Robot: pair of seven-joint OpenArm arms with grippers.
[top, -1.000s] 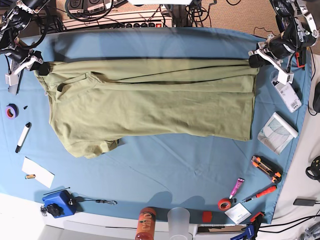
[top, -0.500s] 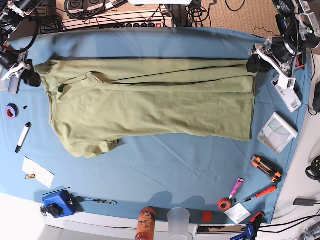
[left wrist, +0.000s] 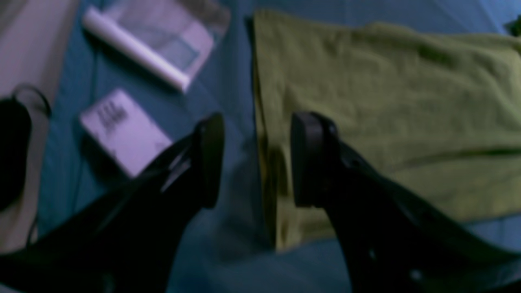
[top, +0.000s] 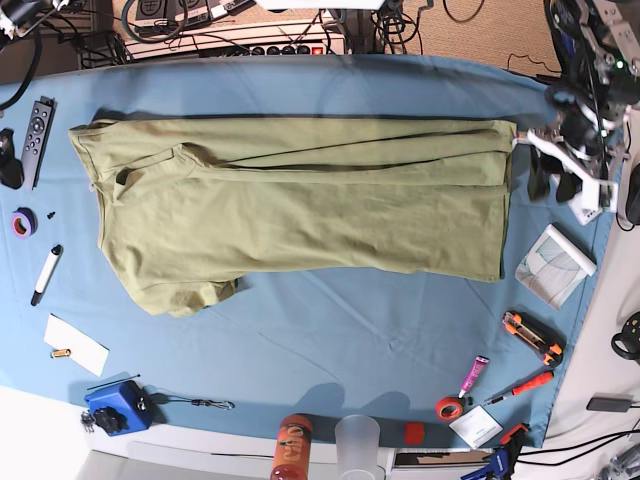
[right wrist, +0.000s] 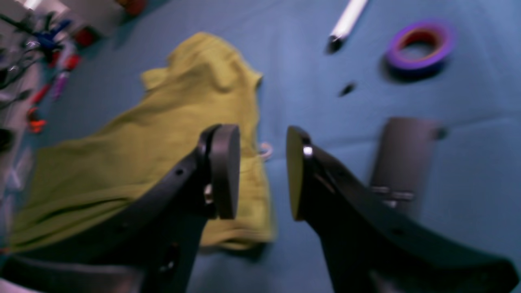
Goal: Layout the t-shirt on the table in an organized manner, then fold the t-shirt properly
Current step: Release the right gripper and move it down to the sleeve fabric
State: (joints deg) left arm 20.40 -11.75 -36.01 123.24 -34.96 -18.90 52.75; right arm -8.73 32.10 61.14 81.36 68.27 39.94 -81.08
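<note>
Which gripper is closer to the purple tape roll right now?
Right. The right gripper hangs open beside the purple tape roll; the left gripper is across the table, past the olive t-shirt's hem.

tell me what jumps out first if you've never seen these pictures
The olive t-shirt spread across the middle of the blue table dominates the base view. Clutter rings it: a purple tape roll and marker on that view's left, and an orange bottle at the near edge. Both wrist views show open black fingers above the shirt's edges.

T-shirt [top: 300,205] flat across table [top: 330,330] rear; tape roll [top: 24,222], marker [top: 46,273] at left edge
</note>
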